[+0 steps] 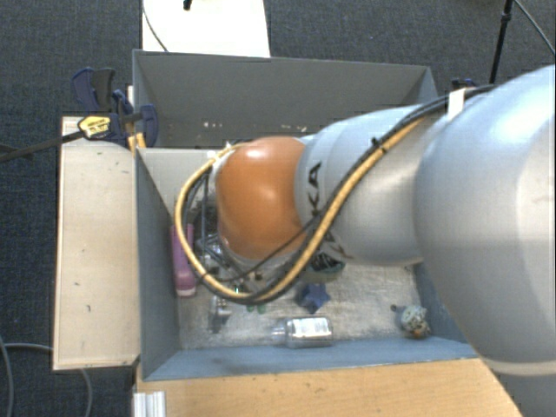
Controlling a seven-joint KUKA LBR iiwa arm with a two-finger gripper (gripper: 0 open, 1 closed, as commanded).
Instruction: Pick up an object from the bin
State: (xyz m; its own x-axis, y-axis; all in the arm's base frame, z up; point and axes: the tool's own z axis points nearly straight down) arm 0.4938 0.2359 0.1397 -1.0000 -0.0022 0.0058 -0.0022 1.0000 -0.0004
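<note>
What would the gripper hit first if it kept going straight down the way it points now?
Probably the bin floor just right of the pink bottle; the gripper points down there, under the orange wrist cover. Depth is unclear.

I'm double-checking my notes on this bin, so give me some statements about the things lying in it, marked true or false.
A pink bottle-like thing lies against the left wall of the bin. True.
A small bottle stands upright at the far wall. False: the clear bottle lies on its side by the near wall.
A small mottled ball sits by the near right corner. True.
Something blue rests on the pink thing. False: the blue thing lies apart, mid-floor.
</note>
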